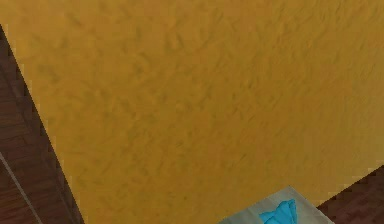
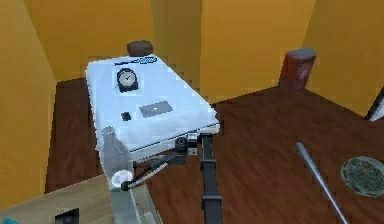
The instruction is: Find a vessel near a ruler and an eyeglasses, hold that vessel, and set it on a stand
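The arm side view takes in a white, smooth rectangular table top (image 2: pixel 172 92) on dark plank flooring (image 2: pixel 270 130). Near its far edge sits a round dark clock-like dial (image 2: pixel 125 80), and at the far edge itself a squat brown lump (image 2: pixel 140 47). A flat grey plate (image 2: pixel 155 108) lies near the middle.

At the near left corner of the top stands a pale grey, translucent, bottle-shaped thing (image 2: pixel 113 152), probably the vessel, though its outline is vague. The dark square arm (image 2: pixel 209 185) rises along the near edge. The gripper (image 2: pixel 135 180) reaches left to just below that grey shape. Whether it holds anything cannot be told, since the vessel and table corner lie right at its far end.

A reddish-brown cylinder (image 2: pixel 297 68) stands well apart, by the yellow wall. A pale wooden surface (image 2: pixel 85 195) fills the bottom left corner.

The forward view faces a mottled, rough-textured yellow wall (image 1: pixel 200 90). A crumpled bright cyan thing (image 1: pixel 278 213) lies on a pale surface corner (image 1: pixel 303 198) at the bottom edge.
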Tool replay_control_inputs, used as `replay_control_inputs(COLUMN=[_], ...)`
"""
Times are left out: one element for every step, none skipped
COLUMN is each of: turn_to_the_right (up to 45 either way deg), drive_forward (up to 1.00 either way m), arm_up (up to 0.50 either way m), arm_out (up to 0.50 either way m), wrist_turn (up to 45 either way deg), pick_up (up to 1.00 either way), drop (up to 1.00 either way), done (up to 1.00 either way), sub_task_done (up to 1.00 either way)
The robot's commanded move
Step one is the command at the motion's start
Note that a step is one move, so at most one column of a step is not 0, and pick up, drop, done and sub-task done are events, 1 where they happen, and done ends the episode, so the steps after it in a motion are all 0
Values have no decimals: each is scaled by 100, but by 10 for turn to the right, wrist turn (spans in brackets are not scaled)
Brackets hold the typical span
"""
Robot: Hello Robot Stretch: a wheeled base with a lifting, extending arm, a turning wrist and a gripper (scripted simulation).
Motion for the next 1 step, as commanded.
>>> replay_control_inputs(turn_to_the_right=[0], drive_forward=[0], arm_up=[-32], arm_out=[0], wrist_turn=[0], pick_up=[0], drop=[0], done=[0], sub_task_done=[0])
